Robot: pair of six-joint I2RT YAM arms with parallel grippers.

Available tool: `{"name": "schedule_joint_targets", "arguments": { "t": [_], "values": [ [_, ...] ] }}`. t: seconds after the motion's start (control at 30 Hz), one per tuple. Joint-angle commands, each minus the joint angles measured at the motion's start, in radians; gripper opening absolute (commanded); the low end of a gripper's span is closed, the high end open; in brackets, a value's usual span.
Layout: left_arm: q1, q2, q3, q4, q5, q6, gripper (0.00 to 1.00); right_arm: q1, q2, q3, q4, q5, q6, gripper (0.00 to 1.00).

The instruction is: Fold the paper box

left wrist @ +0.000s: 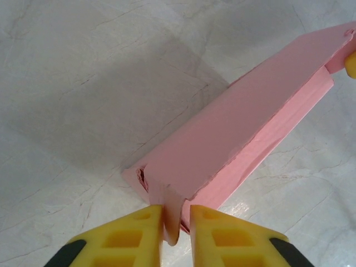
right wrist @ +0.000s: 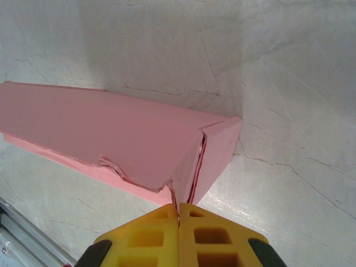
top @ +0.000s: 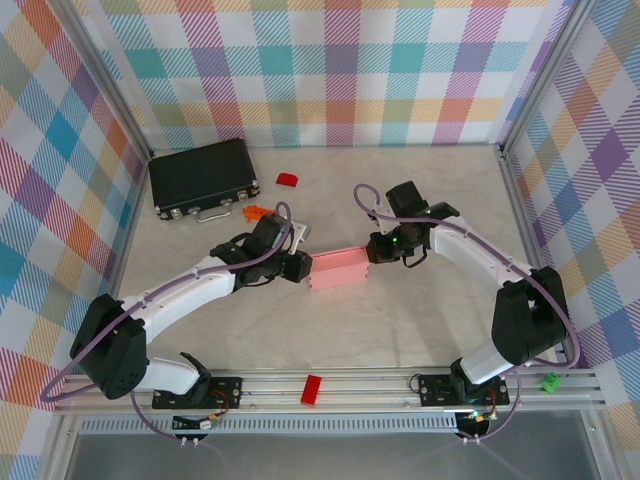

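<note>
The left arm [top: 190,295] reaches in low from the left side, and the right arm [top: 480,260] bends in from the right side, so their tips face each other. The left tool [left wrist: 176,225] nips one end of the paper box [left wrist: 233,139] between its yellow fingers [left wrist: 139,236]. The right tool [right wrist: 178,222] is squeezed tight on the other end.

— What do your arms look like?
— My left arm [top: 185,300] and my right arm [top: 475,248] have white links and black rounded joints. A grey-purple cable [top: 577,335] runs along each arm in loose loops.
— And below?
— Each base [top: 205,388] is a black flat block.
— The ends?
— My left gripper [left wrist: 177,222] and right gripper [right wrist: 178,214] have yellow fingers [right wrist: 150,236] with rectangular hollows and black pieces behind them. Near my right wrist there is a small green light [top: 398,240].
</note>
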Motion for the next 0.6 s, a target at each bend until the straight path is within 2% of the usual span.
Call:
{"name": "schedule_joint_targets", "arguments": {
  "t": [0.0,0.4,0.57],
  "values": [
    [0.004,0.003,0.038,-0.015,-0.007,-0.001,0.22,0.006,0.013,0.034,-0.023,0.003,-0.007,0.06],
    [0.005,0.027,0.035,-0.038,-0.014,-0.001,0.22,0.006,0.014,0.053,-0.036,0.009,-0.011,0.06],
    [0.005,0.03,0.037,-0.03,-0.001,-0.007,0.16,0.006,0.015,0.05,-0.036,0.009,-0.011,0.06]
  ]
}}
